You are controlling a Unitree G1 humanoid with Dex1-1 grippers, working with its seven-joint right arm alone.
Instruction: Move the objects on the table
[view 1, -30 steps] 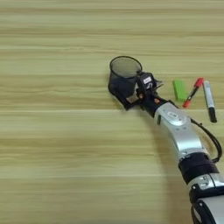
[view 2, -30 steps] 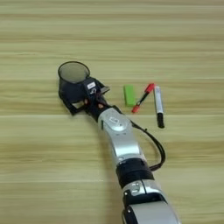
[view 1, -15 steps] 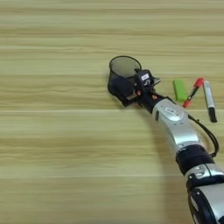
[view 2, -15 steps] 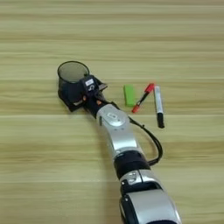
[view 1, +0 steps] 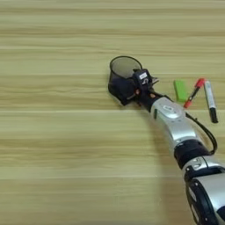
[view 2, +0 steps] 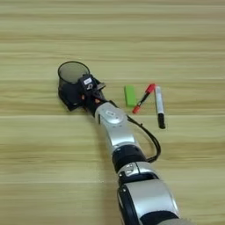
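While pressed against the black wire-mesh pen cup (view 1: 121,75), gripper (view 1: 132,89) now nearer it than before; fingers open. Green block (view 1: 180,90) and pens lying well right.

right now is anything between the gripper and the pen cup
Nothing visible. The gripper is right at the near side of the pen cup, with no gap showing between them. The green block, red-capped pen and silver marker all lie off to the right, behind the arm's reach line.
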